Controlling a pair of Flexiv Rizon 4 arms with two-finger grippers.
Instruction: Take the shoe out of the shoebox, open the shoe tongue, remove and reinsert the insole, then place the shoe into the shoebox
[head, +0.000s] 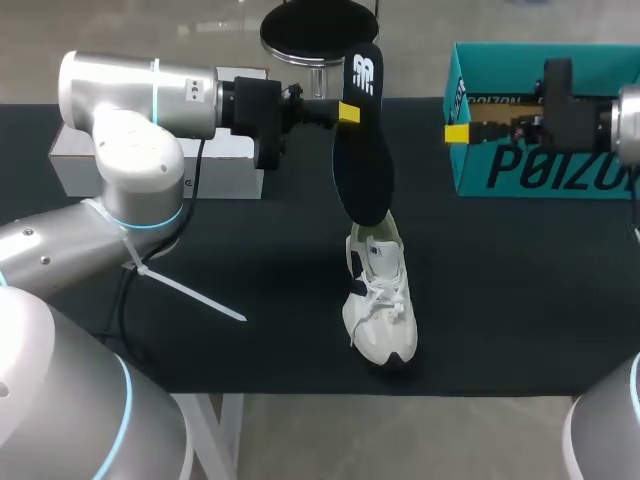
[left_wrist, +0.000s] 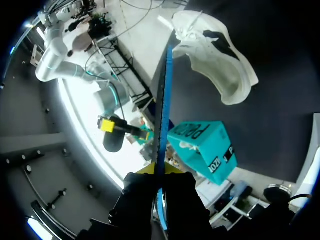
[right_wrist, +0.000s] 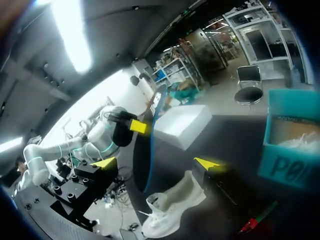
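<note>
Closest to the near edge of the table: white sneaker, upright on its sole, toe toward the robot, laces loose and mouth turned up, so ready to take something from above. Just behind and over that mouth: black insole, stood almost vertical, lower end at the shoe's opening; touching or just above it, cannot tell. Pinched near its upper end by the left gripper, fingers closed narrow on it from both faces. Seen edge-on from the left wrist, running straight out from between those fingers toward the sneaker. Held high and end-down like this probably to line its length up with the opening, either at the tail of the pull-out or at the start of the slide back in; impossible to say which. Farther off, to the right: right gripper, fingers spread wide and holding nothing, well apart from the shoe. Likely set there out of the insole's path, too far off to steady the sneaker against a snag. Behind it, at the table's far right: teal shoebox, top open, paper inside, waiting for the shoe's return. Farthest left, behind the left arm: white box, no evident part in this step.
</note>
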